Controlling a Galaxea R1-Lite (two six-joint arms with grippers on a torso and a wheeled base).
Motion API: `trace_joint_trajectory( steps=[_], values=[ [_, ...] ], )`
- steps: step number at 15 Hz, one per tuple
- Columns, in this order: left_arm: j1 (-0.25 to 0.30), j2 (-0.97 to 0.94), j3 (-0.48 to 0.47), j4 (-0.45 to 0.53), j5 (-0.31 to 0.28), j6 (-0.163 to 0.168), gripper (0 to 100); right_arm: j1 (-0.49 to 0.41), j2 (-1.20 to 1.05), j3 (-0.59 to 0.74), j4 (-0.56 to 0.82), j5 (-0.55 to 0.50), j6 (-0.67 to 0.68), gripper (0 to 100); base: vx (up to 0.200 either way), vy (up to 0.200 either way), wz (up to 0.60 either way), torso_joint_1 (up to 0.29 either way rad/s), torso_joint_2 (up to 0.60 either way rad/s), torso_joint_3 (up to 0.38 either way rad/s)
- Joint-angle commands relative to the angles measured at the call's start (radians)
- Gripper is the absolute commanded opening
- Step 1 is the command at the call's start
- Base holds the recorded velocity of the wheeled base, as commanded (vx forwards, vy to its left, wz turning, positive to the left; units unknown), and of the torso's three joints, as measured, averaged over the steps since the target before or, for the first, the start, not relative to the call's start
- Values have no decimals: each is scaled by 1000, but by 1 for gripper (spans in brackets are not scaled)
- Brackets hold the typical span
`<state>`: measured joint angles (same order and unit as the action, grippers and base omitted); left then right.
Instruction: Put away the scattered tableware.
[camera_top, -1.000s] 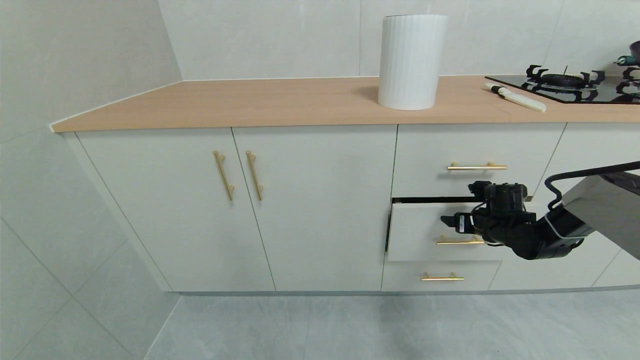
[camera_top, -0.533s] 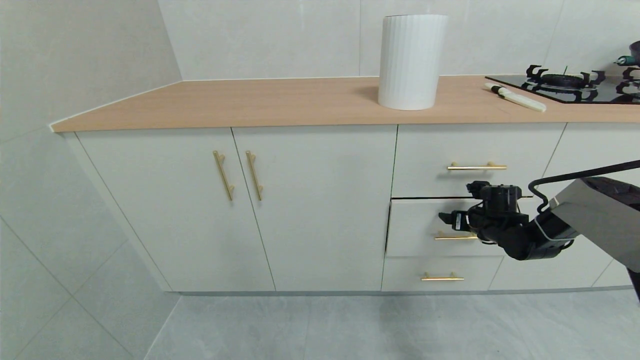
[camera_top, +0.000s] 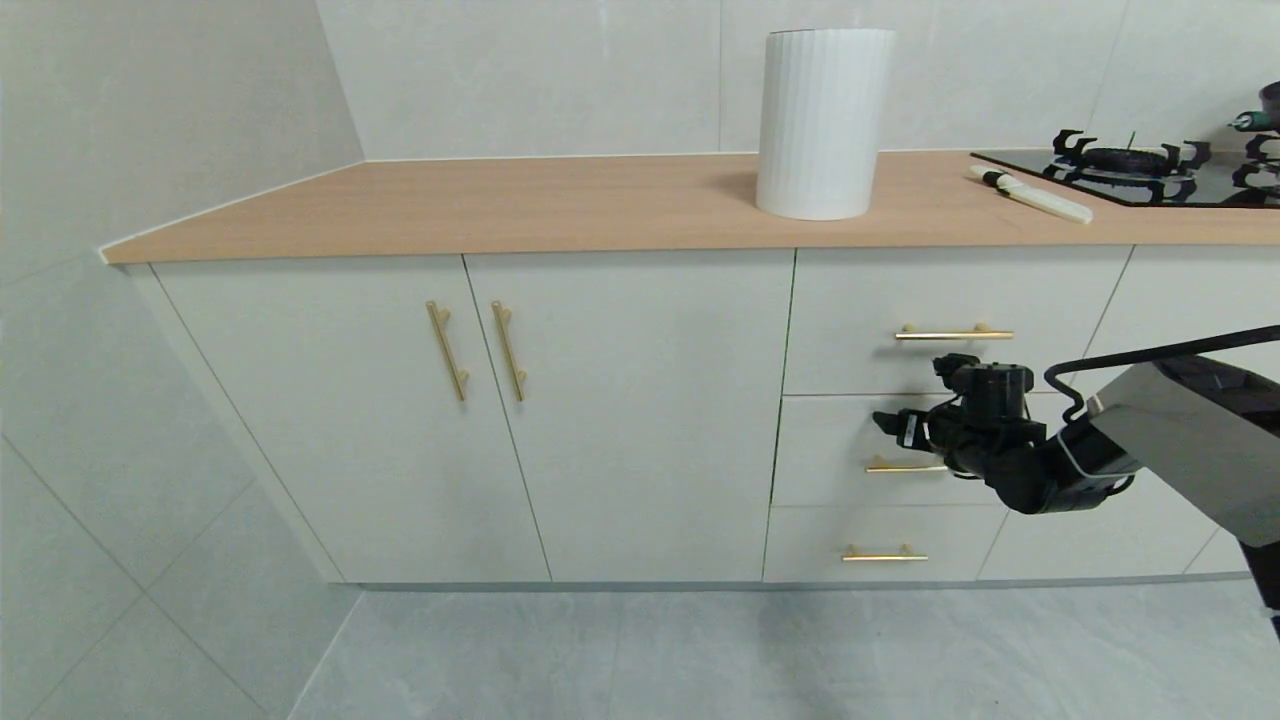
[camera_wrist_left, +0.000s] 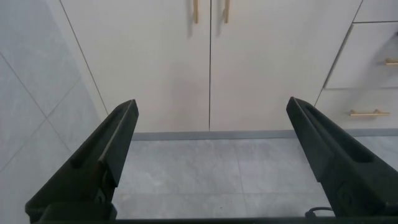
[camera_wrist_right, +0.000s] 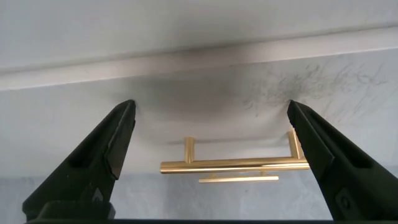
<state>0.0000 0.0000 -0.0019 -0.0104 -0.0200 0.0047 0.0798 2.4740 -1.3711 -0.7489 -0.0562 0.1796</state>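
A white knife (camera_top: 1031, 196) lies on the wooden countertop (camera_top: 500, 205) beside the stove. Below it, the middle drawer (camera_top: 830, 450) sits flush with the cabinet front. My right gripper (camera_top: 895, 427) is open and right against that drawer's face, just above its gold handle (camera_top: 900, 467). In the right wrist view the right gripper (camera_wrist_right: 210, 107) faces the scuffed drawer front (camera_wrist_right: 205, 87), with the handle (camera_wrist_right: 233, 165) between its fingers' lines. My left gripper (camera_wrist_left: 211, 104) is open with nothing in it, low in front of the double cabinet doors (camera_wrist_left: 210, 62).
A tall white ribbed cylinder (camera_top: 822, 122) stands on the countertop. A black gas stove (camera_top: 1135, 172) is at the far right. Top drawer (camera_top: 950, 320) and bottom drawer (camera_top: 880, 545) are closed. Grey tiled floor (camera_top: 700, 650) lies open in front of the cabinets.
The middle drawer went from partly pulled out to fully shut, while my right gripper moved forward against its front.
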Motion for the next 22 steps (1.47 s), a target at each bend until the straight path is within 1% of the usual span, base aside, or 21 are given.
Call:
trace_joint_trajectory(
  steps=[1, 4, 7, 9, 12, 13, 14, 15, 16, 17, 18, 20, 21, 22],
  values=[
    [0, 2, 0, 0, 0, 0, 100, 3, 20, -29, -1, -17, 14, 100, 0, 0, 0, 0, 0, 0],
    [0, 2, -1, 0, 0, 0, 100, 3, 32, -52, -1, -34, 21, 100, 0, 0, 0, 0, 0, 0],
    [0, 2, -1, 0, 0, 0, 100, 3, 13, -34, 0, -37, 21, 100, 0, 0, 0, 0, 0, 0],
    [0, 2, 0, 0, 0, 1, 100, 3, -18, -3, 0, -33, 20, 100, 0, 0, 0, 0, 0, 0],
    [0, 2, -1, 0, 0, 0, 100, 3, -116, 79, -3, -31, 23, 100, 0, 0, 0, 0, 0, 0],
    [0, 2, -1, 0, 0, 0, 100, 3, -170, 136, -27, -31, 21, 100, 0, 0, 0, 0, 0, 0],
    [0, 2, 0, 0, 0, 0, 100, 0, -248, 239, -75, -33, 21, 100, 0, 0, 0, 0, 0, 0],
    [0, 2, 0, 0, 0, 0, 100, -3, -300, 306, -115, -36, 21, 100, 0, 0, 0, 0, 0, 0],
    [0, 2, 0, 0, 0, 0, 100, -17, -412, 435, -198, -37, 17, 100, 0, 0, 0, 0, 0, 0],
    [0, 2, -1, 0, 0, 0, 100, -20, -492, 507, -221, -44, 17, 100, 0, 0, 0, 0, 0, 0],
    [0, 2, -1, 0, 0, 0, 100, -20, -593, 592, -222, -88, 17, 100, 0, 0, 0, 0, 0, 0],
    [0, 2, 0, 0, 0, 0, 100, -20, -753, 741, -227, -225, 14, 100, 0, 0, 0, 0, 0, 0],
    [0, 2, 0, 0, 0, 0, 100, -20, -842, 805, -227, -266, 15, 100, 0, 0, 0, 0, 0, 0],
    [0, 2, 0, 0, 0, 0, 100, -29, -951, 865, -225, -271, 14, 100, 0, 0, 0, 0, 0, 0]
  ],
)
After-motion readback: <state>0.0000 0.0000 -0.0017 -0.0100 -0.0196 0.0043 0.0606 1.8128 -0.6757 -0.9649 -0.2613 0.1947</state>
